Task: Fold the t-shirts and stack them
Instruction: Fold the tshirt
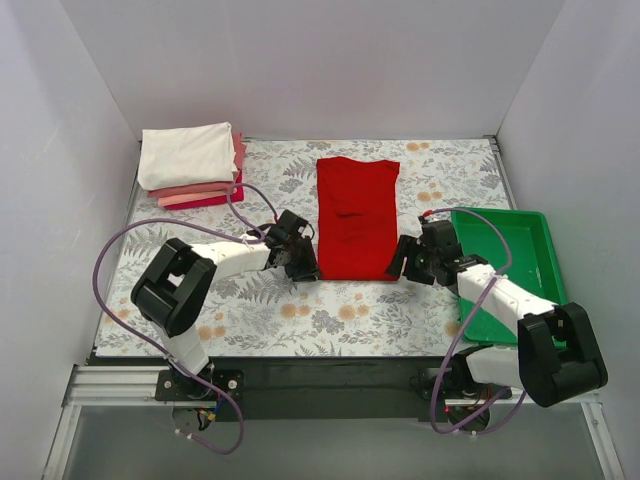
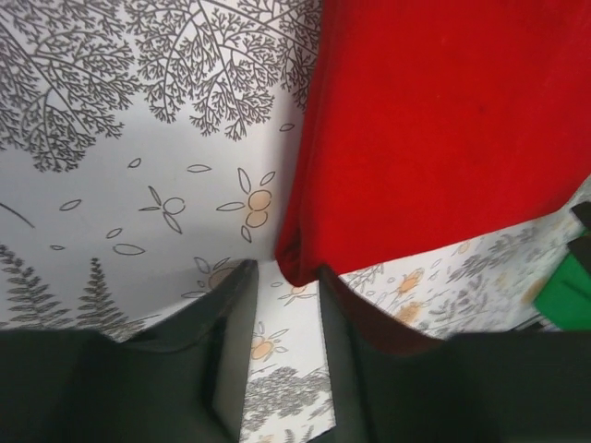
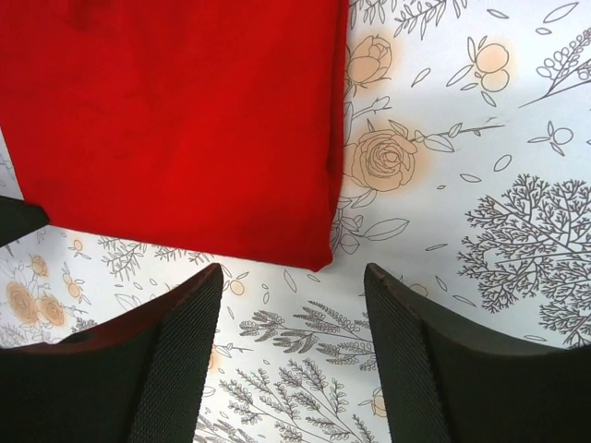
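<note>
A bright red t-shirt (image 1: 356, 215) lies folded into a long strip in the middle of the table. It also shows in the left wrist view (image 2: 443, 129) and the right wrist view (image 3: 175, 120). My left gripper (image 1: 300, 262) is open at the shirt's near left corner, its right finger (image 2: 355, 323) touching the cloth edge. My right gripper (image 1: 404, 262) is open at the near right corner, with the corner just ahead of its jaws (image 3: 294, 277). A stack of folded shirts, white on top (image 1: 188, 152) with pink and crimson (image 1: 200, 195) under it, sits at the back left.
A green plastic tray (image 1: 540, 262) stands at the right, under my right arm. The table has a floral cover (image 1: 300, 320) and white walls on three sides. Purple cables loop from both arms.
</note>
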